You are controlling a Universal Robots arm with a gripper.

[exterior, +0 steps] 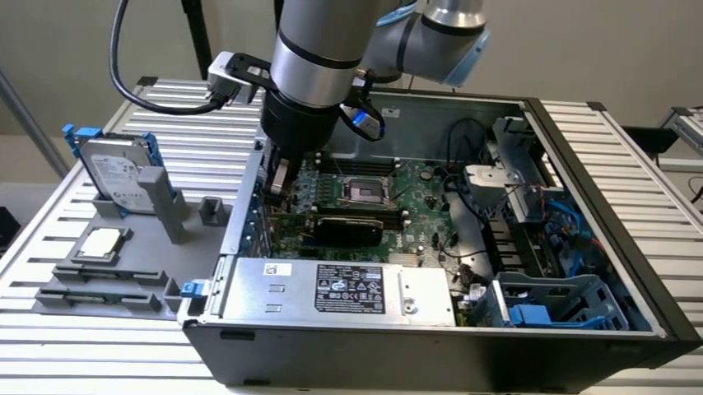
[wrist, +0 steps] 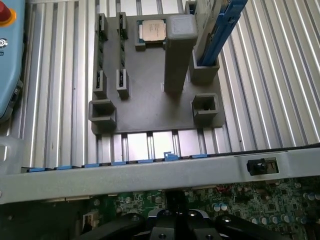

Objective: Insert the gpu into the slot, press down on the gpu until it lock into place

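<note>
Open computer case (exterior: 615, 271) lying on a ribbed metal table (exterior: 132, 362), filling the centre and right of the exterior view. Inside, green motherboard (exterior: 423, 202) with a square silver CPU socket (exterior: 364, 191) near mid-frame. Just below that socket, the gpu (exterior: 346, 227): black boxy shroud over a green board, lying along the motherboard and seated level, its left end toward the case's rear wall. The slot itself hidden beneath the card. Grey power supply box (exterior: 329, 290) with a white label in front of the card, lower centre. Robot arm (exterior: 313, 58) coming down from the top of the frame, the gripper (exterior: 279, 183) reaching into the case at the card's left end, fingers together, nothing visibly clamped between them; contact with the card hard to make out. At left on the table, a grey fixture tray (wrist: 150, 107) with a hard drive (exterior: 114, 177) standing upright in a blue frame and a loose CPU chip (wrist: 152, 30) lying flat. In the wrist view, dark gripper body at the lower edge above the green board.
</note>
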